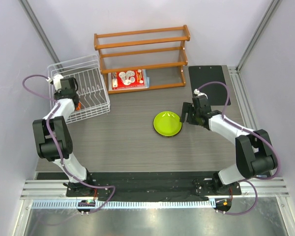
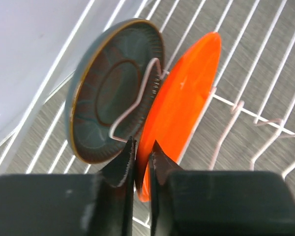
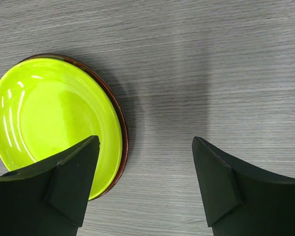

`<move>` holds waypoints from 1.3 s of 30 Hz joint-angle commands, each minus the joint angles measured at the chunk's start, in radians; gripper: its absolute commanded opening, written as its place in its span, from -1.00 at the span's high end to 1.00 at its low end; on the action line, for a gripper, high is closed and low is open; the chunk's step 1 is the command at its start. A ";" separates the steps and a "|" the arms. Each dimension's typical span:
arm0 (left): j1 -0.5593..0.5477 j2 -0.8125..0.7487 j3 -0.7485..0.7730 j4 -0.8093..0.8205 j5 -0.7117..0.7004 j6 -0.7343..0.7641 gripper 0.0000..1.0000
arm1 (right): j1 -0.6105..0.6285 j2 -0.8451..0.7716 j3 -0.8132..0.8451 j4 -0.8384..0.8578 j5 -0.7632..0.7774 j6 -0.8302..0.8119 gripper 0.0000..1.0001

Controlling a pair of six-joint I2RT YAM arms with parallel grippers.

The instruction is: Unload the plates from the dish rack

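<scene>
The white wire dish rack (image 1: 73, 62) stands at the back left. My left gripper (image 1: 74, 102) reaches into it. In the left wrist view it (image 2: 141, 152) is shut on the lower rim of the orange plate (image 2: 182, 98), which stands on edge. The blue-grey plate (image 2: 113, 93) stands just left of it, with a rack tine between them. The lime green plate (image 1: 167, 123) lies flat on the table's middle, stacked on the dark red plate, of which only the rim (image 3: 124, 138) shows. My right gripper (image 1: 187, 114) hovers open and empty by the stack's right edge (image 3: 145, 147).
A brown wooden three-tier shelf (image 1: 142, 42) stands at the back with a red-and-white package (image 1: 129, 79) on its bottom tier. A black mat (image 1: 206, 78) lies at the back right. Grey walls close in both sides.
</scene>
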State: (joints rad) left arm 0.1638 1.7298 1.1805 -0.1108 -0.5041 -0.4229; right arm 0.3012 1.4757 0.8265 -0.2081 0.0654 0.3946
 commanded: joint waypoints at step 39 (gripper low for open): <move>-0.323 -0.500 -0.291 0.178 0.915 -0.395 1.00 | 0.072 -0.112 0.049 0.381 -0.501 0.220 -0.68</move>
State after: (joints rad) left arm -0.0853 1.2316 0.8906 -0.0940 0.3298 -0.7731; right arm 0.3473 1.3399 0.8314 0.0174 -0.3412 0.5388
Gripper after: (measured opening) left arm 0.048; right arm 0.839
